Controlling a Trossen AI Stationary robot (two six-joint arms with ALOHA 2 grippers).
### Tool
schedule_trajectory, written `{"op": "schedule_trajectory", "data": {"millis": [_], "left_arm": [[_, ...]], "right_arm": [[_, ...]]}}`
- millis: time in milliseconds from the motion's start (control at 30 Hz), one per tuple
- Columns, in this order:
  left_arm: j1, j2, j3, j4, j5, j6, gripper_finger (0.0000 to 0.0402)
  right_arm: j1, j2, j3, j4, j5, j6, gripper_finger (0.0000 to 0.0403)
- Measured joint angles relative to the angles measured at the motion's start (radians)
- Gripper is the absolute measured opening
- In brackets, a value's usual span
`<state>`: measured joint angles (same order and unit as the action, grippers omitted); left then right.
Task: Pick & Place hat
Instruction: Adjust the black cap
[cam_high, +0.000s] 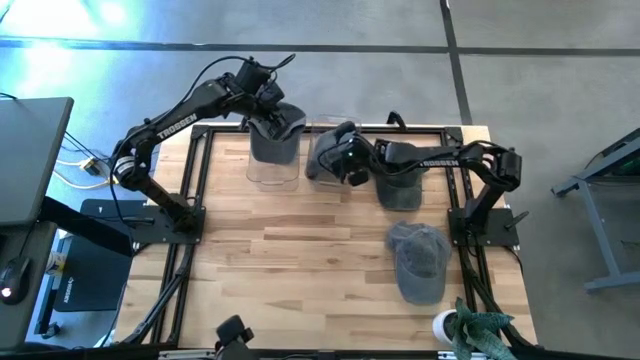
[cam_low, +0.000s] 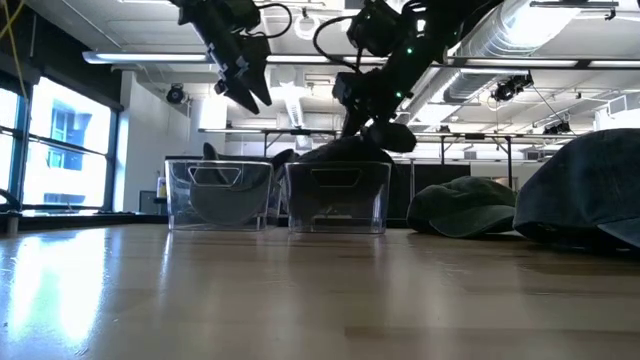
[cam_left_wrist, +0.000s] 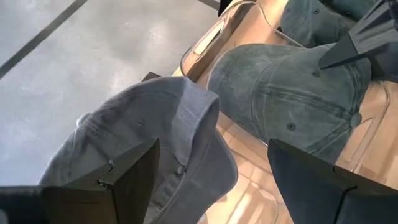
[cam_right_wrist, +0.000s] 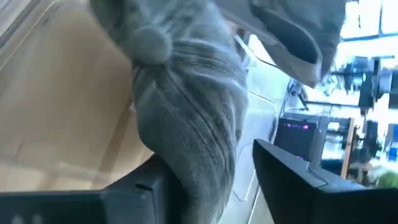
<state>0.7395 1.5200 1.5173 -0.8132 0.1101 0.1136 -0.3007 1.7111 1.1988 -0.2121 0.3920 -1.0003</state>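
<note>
Two clear bins stand side by side at the table's far edge, the left one (cam_high: 272, 160) and the right one (cam_high: 325, 165). A light grey cap (cam_left_wrist: 149, 130) lies in the left bin. My left gripper (cam_low: 248, 88) is open and empty, well above that bin. My right gripper (cam_high: 345, 160) reaches in from the table's right and is closing on a dark grey cap (cam_low: 345, 150) at the right bin's (cam_low: 338, 195) rim. This cap also shows in the left wrist view (cam_left_wrist: 292, 93). My right gripper has its two fingers still apart at the dark grey cap's crown (cam_right_wrist: 193, 149), a little way from the top button (cam_right_wrist: 149, 40). The fingers slant down from the table's right side. The cap is at the right bin's opening. I cannot tell whether it rests on the bin's bottom.
Two more dark caps lie on the table's right half, one near the right arm (cam_high: 400, 190) and one nearer the front edge (cam_high: 420, 260). A white object with a green plant (cam_high: 465, 328) sits at the front right corner. Bare wood lies in the middle and left.
</note>
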Motion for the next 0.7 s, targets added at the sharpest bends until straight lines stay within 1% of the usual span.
{"op": "schedule_trajectory", "data": {"millis": [100,200,300,333,367,467,500,600,700], "left_arm": [[0.000,0.000,0.000,0.002,0.005,0.013,0.0291],[0.000,0.000,0.000,0.004,0.016,0.013,0.0291],[0.000,0.000,0.000,0.005,0.016,0.012,0.0291],[0.000,0.000,0.000,0.010,0.015,0.008,0.0291],[0.000,0.000,0.000,0.015,0.015,-0.002,0.0291],[0.000,0.001,0.000,0.040,0.016,-0.041,0.0291],[0.000,0.001,0.000,0.053,0.016,-0.055,0.0291],[0.000,0.001,0.000,0.092,0.017,-0.070,0.0291],[0.000,0.001,0.000,0.131,0.034,-0.071,0.0291]], "right_arm": [[-0.011,0.000,0.014,0.014,-0.003,0.089,0.0148],[-0.025,0.000,0.034,0.005,-0.059,0.201,0.0098],[-0.049,0.000,0.080,-0.049,-0.137,0.384,0.0036],[-0.060,0.000,0.100,-0.077,-0.157,0.453,0.0019],[-0.073,0.000,0.120,-0.107,-0.171,0.519,0.0010],[-0.126,0.000,0.191,-0.214,-0.174,0.743,0.0019],[-0.151,0.000,0.217,-0.252,-0.193,0.821,0.0020],[-0.248,0.000,0.281,-0.341,-0.311,1.046,0.0007],[-0.357,0.000,0.280,-0.366,-0.448,1.247,0.0011]]}}
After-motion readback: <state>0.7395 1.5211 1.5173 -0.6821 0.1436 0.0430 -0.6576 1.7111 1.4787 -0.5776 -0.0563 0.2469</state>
